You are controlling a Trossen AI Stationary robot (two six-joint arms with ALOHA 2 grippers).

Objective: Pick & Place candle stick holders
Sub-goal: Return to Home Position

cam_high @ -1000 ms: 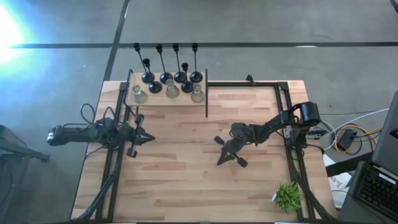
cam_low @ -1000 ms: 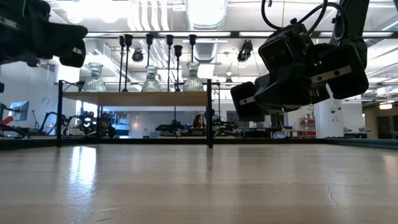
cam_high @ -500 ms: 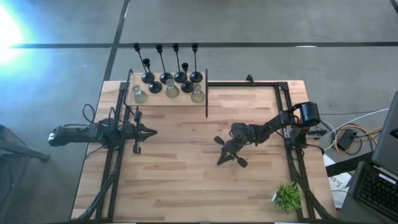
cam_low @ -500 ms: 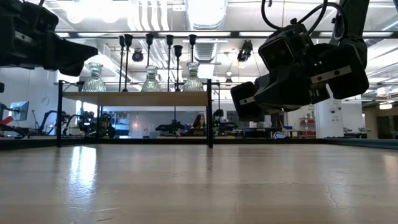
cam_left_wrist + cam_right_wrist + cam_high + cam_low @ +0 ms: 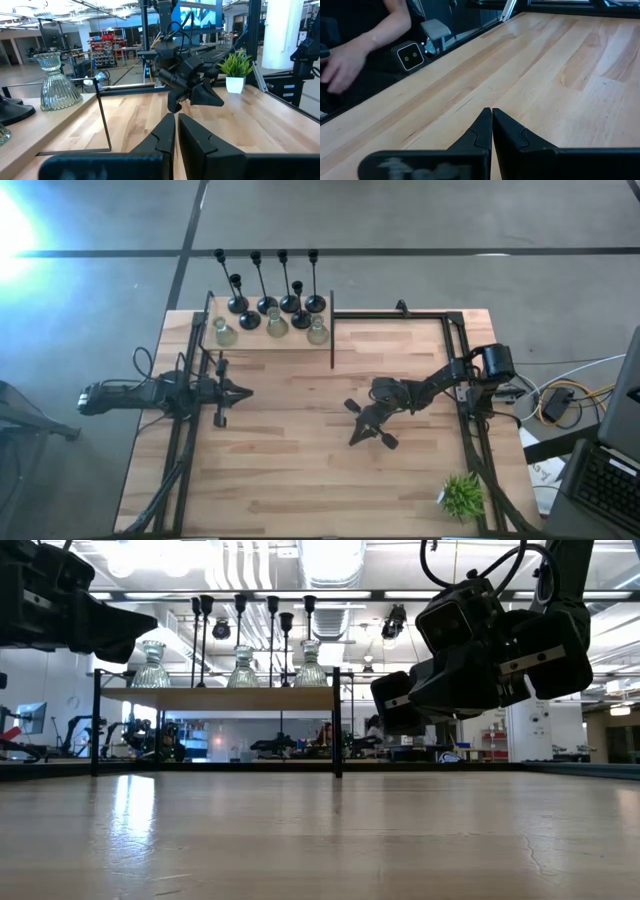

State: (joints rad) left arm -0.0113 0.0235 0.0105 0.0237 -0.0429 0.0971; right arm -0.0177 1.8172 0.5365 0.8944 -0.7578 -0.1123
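The candle stick holders stand upright on their bases on a raised wooden shelf point(image 5: 250, 342) at the table's far left. Several black stemmed ones point(image 5: 265, 285) point(image 5: 272, 615) are at the back, and three squat glass ones point(image 5: 276, 326) point(image 5: 243, 667) point(image 5: 52, 82) are in front. My left gripper point(image 5: 246, 391) point(image 5: 176, 122) is shut and holds nothing. It is level, near the left edge, pointing toward the table's right. My right gripper point(image 5: 353, 440) point(image 5: 491, 117) is also shut and holds nothing. It hangs over the table's middle, slanting down toward the near left.
A small green plant point(image 5: 462, 495) point(image 5: 235, 70) in a white pot stands at the near right corner. Black frame posts point(image 5: 332, 330) edge the shelf. A person's arm point(image 5: 365, 45) shows beyond the table's near edge. Bare wood lies between the two grippers.
My left gripper, which slanted toward the near right a second ago, has swung its fingers a little toward the far edge. It now points straight toward the table's right edge and is still shut. My right gripper has kept still.
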